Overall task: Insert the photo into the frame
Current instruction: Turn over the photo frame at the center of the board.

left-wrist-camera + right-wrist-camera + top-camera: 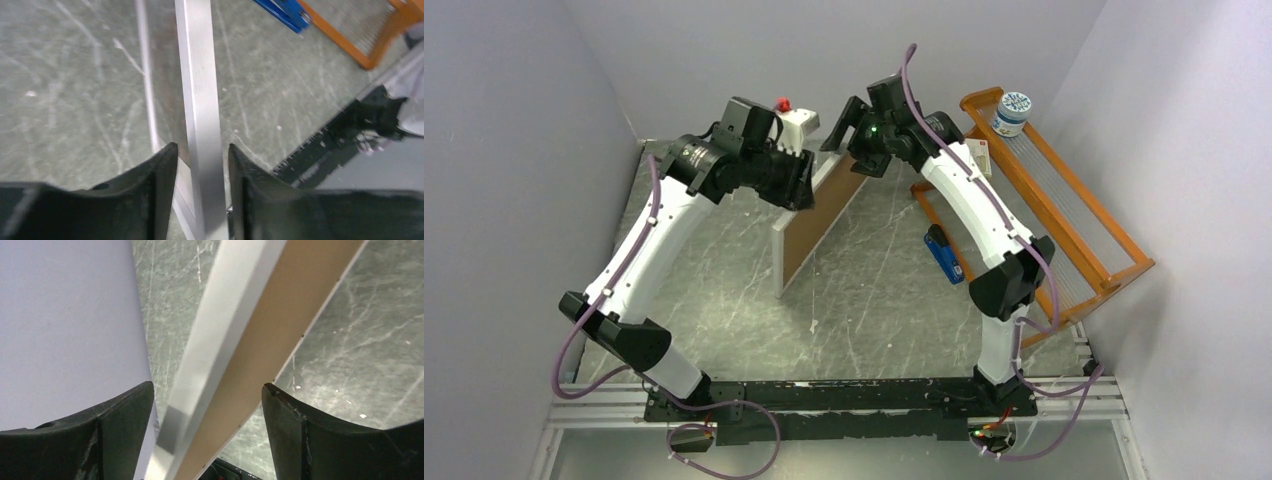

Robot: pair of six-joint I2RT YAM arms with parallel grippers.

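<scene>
The frame (781,262) stands on its long edge on the marble tabletop, leaning, with its brown backing board (819,225) facing right. My left gripper (807,185) straddles the top rim. In the left wrist view the silvery rim (200,90) runs between the jaws of this gripper (202,150), with a thin gap on each side, so it is open. My right gripper (849,140) is at the frame's far end. It (207,387) stands wide open around the rim (220,325) and backing board (290,305), touching neither. The photo is hidden.
An orange wooden rack (1064,200) lies at the right with a white jar (1011,112) on its far corner. A blue object (944,255) rests beside the rack. A white part with a red tip (799,120) sits on my left gripper. Walls close in on three sides.
</scene>
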